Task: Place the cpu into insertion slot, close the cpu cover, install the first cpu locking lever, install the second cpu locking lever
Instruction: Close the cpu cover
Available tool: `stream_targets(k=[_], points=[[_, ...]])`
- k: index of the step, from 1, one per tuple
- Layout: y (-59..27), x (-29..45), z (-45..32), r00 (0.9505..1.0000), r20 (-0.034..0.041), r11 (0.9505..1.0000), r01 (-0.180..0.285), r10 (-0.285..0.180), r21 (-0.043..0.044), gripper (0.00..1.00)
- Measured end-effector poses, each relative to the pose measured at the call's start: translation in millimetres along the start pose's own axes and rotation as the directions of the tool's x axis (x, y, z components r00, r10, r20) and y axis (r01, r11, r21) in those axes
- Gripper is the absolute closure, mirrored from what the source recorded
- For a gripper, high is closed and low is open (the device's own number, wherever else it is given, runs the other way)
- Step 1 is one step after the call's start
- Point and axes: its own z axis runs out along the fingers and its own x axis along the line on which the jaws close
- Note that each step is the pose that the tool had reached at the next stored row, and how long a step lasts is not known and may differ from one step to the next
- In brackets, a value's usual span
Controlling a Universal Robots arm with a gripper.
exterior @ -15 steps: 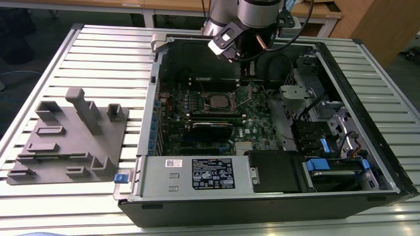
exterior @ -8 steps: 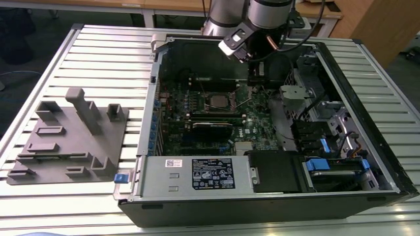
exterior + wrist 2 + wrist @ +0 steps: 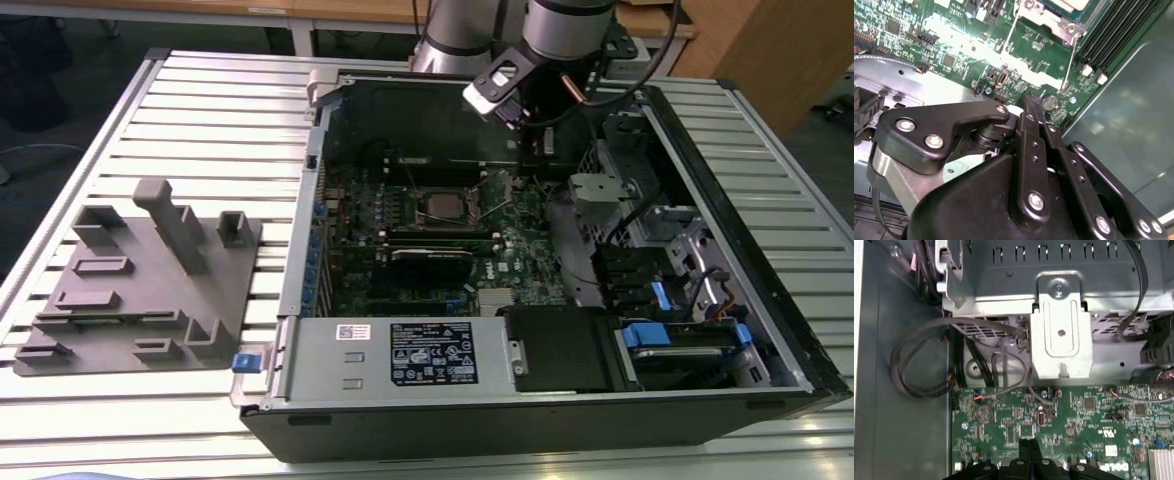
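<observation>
Nearest: the black open computer case (image 3: 534, 425) on the slatted silver counter (image 3: 200, 90). Mid-board on the green circuit board (image 3: 521, 245) sits the small pale silvery square cpu (image 3: 441, 204), its thin silvery framed cpu cover (image 3: 1046, 17) apparently down (latching not discernible). Beyond, the black two-fingered tool (image 3: 1029, 444) hovers clenched, empty, near a thin wire locking lever (image 3: 1068, 65). Judgement: push the lever at its bend, clear of board components.

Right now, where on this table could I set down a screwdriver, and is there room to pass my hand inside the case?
The slatted table is bare beyond and in front of the grey fixture, on the exterior view's left. Inside the computer case it is crowded: cables, the green board and the gripper over it.
</observation>
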Motion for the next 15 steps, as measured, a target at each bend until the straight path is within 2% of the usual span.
stream_targets(k=[6,14,15], points=[[3.6,0.0,10.1,1.0000,0.0000,1.0000,0.000,0.000,-0.0001,0.89],[3.8,-0.1,10.6,1.0000,0.0001,1.0000,0.000,0.000,0.0001,0.89],[3.9,-0.1,10.8,1.0000,0.0001,1.0000,0.000,0.000,0.0043,0.89]])
